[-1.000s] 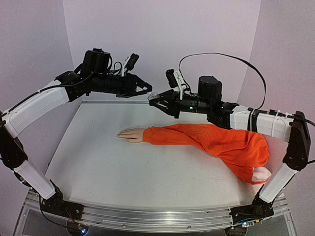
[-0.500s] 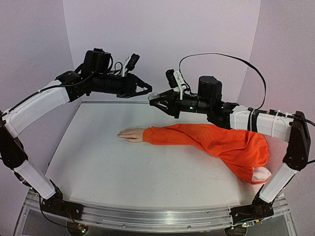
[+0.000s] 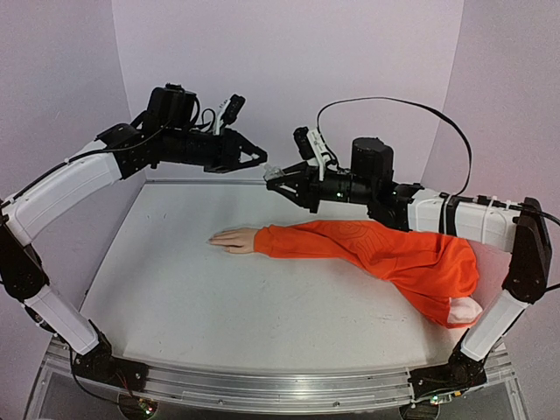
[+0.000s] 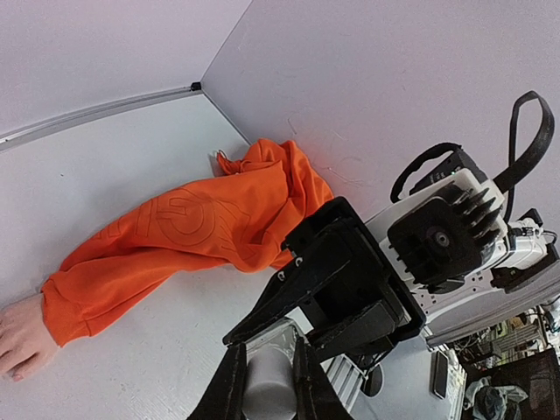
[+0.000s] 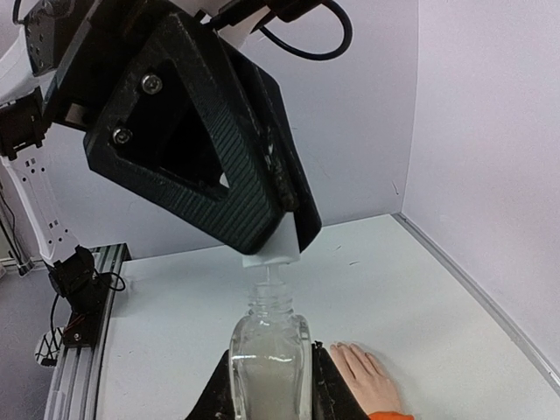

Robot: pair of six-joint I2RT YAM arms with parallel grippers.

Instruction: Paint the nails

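The pale mannequin hand (image 3: 232, 239) lies flat on the table, sticking out of the orange sleeve (image 3: 367, 245). Its nails (image 5: 344, 350) are tiny and bare at the fingertips. Well above the table at the back, my right gripper (image 5: 269, 366) is shut on a small clear bottle (image 5: 269, 350), held on its side. My left gripper (image 4: 267, 372) is shut on the bottle's white cap (image 5: 278, 247). The cap sits just off the open neck, and a thin stem runs from it into the bottle. In the top view both grippers (image 3: 261, 159) (image 3: 271, 175) meet tip to tip.
The sleeve's loose end bunches at the right side of the table (image 3: 175, 297) near the right arm's base. Lilac walls (image 3: 289, 52) close the back and both sides. A metal rail (image 3: 262, 385) runs along the near edge.
The left jaws have closed tighter on the cap. Both grippers have stayed almost in place at the back. The hand and sleeve have not moved.
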